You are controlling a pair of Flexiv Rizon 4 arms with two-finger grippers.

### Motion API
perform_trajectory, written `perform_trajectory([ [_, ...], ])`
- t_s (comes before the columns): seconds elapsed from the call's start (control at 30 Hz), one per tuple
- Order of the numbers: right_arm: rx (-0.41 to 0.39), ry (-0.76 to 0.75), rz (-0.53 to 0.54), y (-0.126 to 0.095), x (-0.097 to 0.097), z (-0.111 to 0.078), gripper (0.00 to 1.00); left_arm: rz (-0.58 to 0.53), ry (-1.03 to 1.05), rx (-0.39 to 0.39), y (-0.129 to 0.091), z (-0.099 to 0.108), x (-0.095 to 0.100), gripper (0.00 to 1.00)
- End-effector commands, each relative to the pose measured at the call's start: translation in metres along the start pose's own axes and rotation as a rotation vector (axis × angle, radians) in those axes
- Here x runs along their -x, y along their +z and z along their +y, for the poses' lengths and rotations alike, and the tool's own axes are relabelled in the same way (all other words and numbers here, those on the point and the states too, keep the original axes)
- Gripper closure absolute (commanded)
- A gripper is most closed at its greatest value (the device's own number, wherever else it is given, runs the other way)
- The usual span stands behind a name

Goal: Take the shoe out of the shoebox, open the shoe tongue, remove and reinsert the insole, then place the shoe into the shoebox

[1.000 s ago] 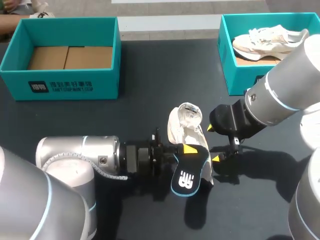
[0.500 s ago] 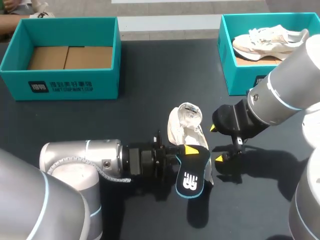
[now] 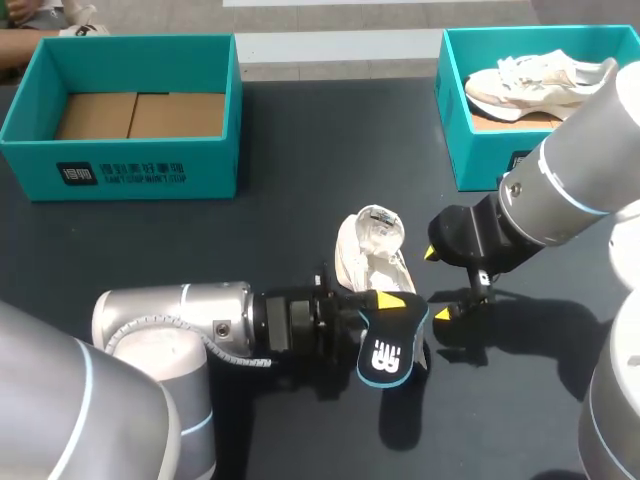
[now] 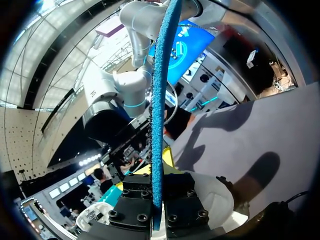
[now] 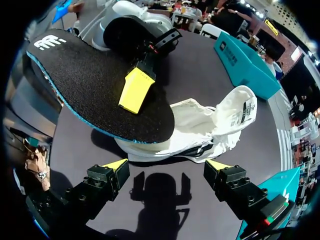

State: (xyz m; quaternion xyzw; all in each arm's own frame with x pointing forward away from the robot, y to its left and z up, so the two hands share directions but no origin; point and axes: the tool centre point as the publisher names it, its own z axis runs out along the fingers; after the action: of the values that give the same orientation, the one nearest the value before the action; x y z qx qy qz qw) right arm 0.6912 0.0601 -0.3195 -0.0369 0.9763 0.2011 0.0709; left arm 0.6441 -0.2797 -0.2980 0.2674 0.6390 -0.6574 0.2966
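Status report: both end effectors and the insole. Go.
Left end effector shut on insole, over shoe. Right end effector open, beside shoe. Shoe on table, tongue open.

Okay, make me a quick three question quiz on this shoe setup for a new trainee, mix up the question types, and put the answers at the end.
1. True or false: the left gripper is shut on the insole.
2. Fill in the blank: the right gripper has its fingers ____, with nothing between them.
3. Pick one. The white shoe beside the insole is: A, hanging from the left gripper; B, lying on the table; C, clamped in the right gripper.

Key: 1 true. 2 open. 3 B.
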Motion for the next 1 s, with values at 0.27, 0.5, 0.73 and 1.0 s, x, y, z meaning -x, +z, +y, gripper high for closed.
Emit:
perform_trajectory([
  [0.27, 0.000, 0.000, -0.001, -0.001, -0.002, 0.000, 0.00, 0.002, -0.022, 0.002, 0.017, 0.016, -0.003, 1.00],
  [0.5, 0.000, 0.000, -0.001, -0.001, -0.002, 0.000, 0.00, -0.009, -0.031, 0.024, 0.011, 0.031, -0.005, 1.00],
  [0.73, 0.000, 0.000, -0.001, -0.001, -0.002, 0.000, 0.00, -0.015, -0.022, 0.041, 0.012, 0.047, -0.004, 1.00],
  [1.0, 0.000, 0.000, -0.001, -0.001, -0.002, 0.000, 0.00, -0.017, -0.031, 0.073, 0.006, 0.061, -0.004, 1.00],
])
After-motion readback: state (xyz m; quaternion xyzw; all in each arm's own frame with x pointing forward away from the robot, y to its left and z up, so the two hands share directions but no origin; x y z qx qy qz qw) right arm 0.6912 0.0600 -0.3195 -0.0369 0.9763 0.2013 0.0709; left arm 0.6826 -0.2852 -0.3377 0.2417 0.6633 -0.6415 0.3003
